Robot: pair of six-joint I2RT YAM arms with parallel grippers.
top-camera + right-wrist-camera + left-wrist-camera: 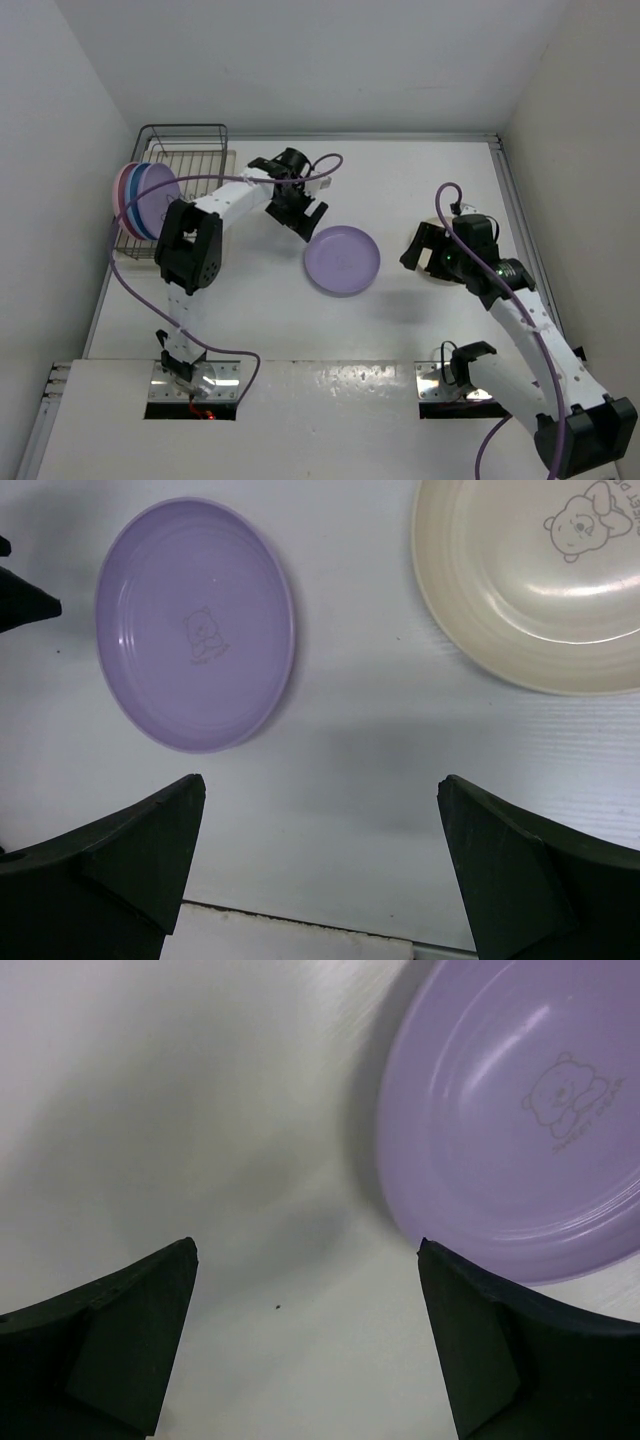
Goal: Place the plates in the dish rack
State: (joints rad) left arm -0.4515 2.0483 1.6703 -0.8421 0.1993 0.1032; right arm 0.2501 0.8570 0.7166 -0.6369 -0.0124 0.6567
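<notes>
1. Dark wire dish rack [190, 165] in the far left corner of the tabletop [420, 180], right by the left wall [60, 150].
2. Thin raised wire sides, with the wires of the far half in plain view.
3. Pink, blue and purple plates [148, 198] standing on edge at the left end of the rack.
4. Round purple plate [342, 260] lying flat near the middle of the tabletop, with a small bear drawn inside.
5. Cream plate [530, 580] lying flat further right, also with a bear, partly hidden under the right tool [420, 255].
6. Left tool [308, 222] just beside the purple plate's far left edge, fingers wide apart, holding nothing.
7. Right tool fingers wide apart too, holding nothing.
8. Wide white stretch of tabletop between the rack and the two flat plates.
</notes>
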